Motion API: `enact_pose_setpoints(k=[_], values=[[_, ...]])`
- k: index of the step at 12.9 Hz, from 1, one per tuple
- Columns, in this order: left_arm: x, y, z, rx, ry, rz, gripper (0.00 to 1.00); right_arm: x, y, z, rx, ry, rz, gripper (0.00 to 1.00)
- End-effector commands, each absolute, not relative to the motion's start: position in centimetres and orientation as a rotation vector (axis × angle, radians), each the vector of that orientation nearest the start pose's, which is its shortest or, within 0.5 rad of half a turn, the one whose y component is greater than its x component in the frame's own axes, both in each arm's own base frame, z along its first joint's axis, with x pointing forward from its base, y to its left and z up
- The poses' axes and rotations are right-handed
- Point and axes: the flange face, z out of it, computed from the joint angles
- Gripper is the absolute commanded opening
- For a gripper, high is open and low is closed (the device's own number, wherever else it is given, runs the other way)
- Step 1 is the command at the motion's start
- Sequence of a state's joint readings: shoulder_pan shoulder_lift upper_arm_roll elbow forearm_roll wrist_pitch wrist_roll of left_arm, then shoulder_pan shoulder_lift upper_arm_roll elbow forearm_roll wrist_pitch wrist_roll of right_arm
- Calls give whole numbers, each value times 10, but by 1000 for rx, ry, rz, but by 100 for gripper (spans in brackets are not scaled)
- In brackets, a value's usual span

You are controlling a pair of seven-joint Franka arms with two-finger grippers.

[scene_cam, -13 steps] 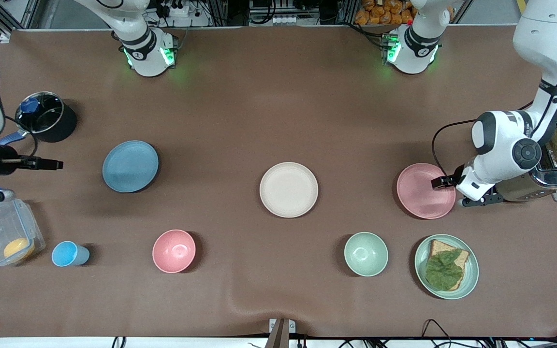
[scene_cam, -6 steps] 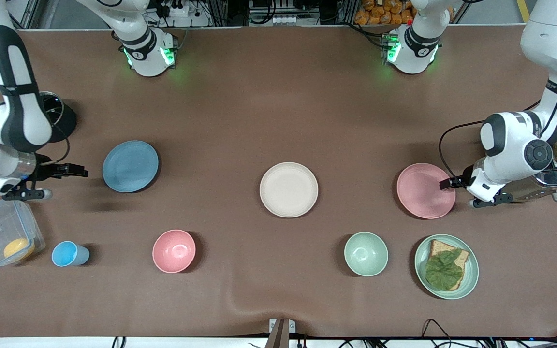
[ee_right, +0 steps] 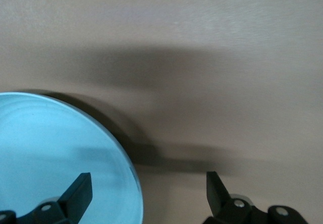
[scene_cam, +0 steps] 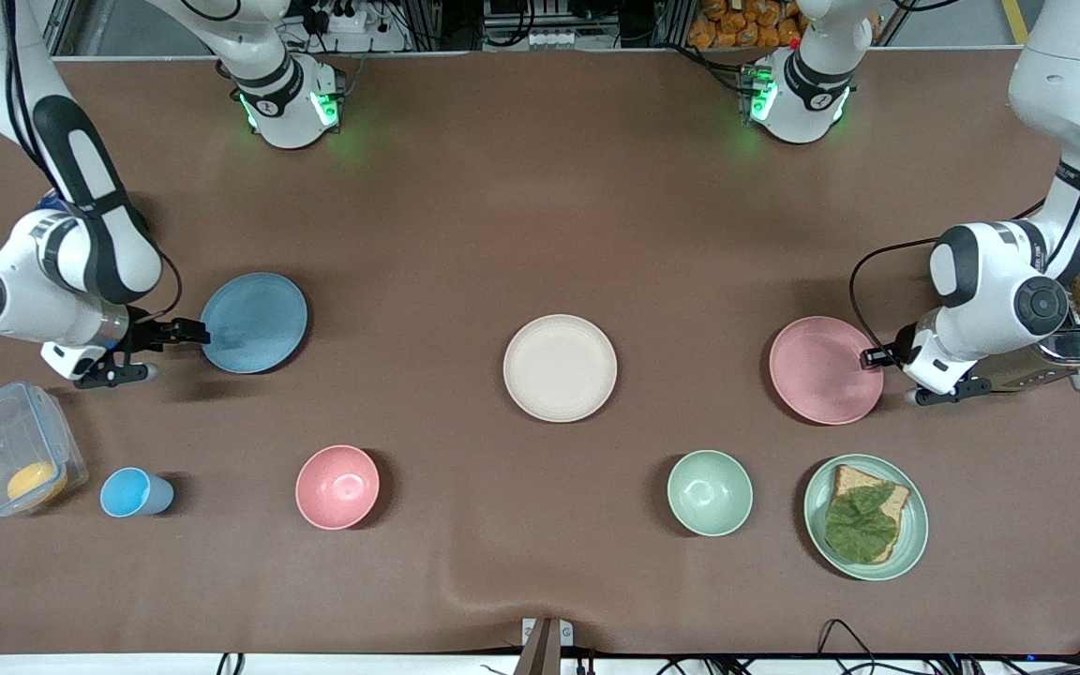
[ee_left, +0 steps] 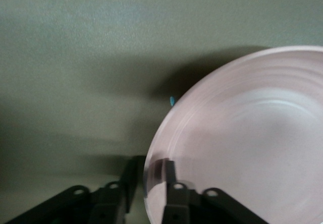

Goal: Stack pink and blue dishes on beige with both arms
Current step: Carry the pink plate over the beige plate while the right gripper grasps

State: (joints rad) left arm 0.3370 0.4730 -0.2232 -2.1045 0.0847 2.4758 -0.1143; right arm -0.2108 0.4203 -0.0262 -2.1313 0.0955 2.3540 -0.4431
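Note:
The beige plate (scene_cam: pixel 560 367) lies bare at the table's middle. The pink plate (scene_cam: pixel 821 370) lies flat toward the left arm's end. My left gripper (scene_cam: pixel 873 356) is at that plate's edge beside the toaster. In the left wrist view the two fingers of my left gripper (ee_left: pixel 150 176) stand close together, closing on the rim of the pink plate (ee_left: pixel 252 148). The blue plate (scene_cam: pixel 254 322) lies toward the right arm's end. My right gripper (scene_cam: pixel 188 331) is open at its edge. In the right wrist view the rim of the blue plate (ee_right: pixel 55 158) sits between the wide-apart fingers of my right gripper (ee_right: pixel 149 191).
A toaster (scene_cam: pixel 1079 342) stands right beside the left arm's hand. Nearer the camera are a green plate (scene_cam: pixel 915 506) with bread and a leaf, a green bowl (scene_cam: pixel 710 492), a pink bowl (scene_cam: pixel 337 487), a blue cup (scene_cam: pixel 132 492) and a clear lidded box (scene_cam: pixel 10 450).
My right arm has swung in from the table's end until its open gripper reached the blue plate's edge. My left gripper has stayed at the pink plate's rim and begun to close.

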Motion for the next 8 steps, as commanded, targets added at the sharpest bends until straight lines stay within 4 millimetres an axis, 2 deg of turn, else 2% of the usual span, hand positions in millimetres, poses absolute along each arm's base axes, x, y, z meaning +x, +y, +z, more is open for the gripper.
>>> enact_pose_setpoints(k=[1,3,4,5,6,7,8], values=[[575,60,198,-3188,-279,93,0,539,-116,180,-2989,-229,248,100],[580,41,219,-3213,-264,61,0,539,-109,176,-2978,-228,257,100],[581,31,234,-3227,-267,53,0,539,-109,175,-2976,-228,261,94],[580,18,246,-3244,-260,75,0,538,-109,175,-2973,-228,269,59],[580,4,267,-3267,-266,76,0,538,-109,175,-2972,-228,272,29],[580,-14,283,-3296,-266,84,0,538,-109,175,-2971,-230,273,9],[581,-33,300,-3324,-262,116,0,538,-109,174,-2971,-228,276,0]])
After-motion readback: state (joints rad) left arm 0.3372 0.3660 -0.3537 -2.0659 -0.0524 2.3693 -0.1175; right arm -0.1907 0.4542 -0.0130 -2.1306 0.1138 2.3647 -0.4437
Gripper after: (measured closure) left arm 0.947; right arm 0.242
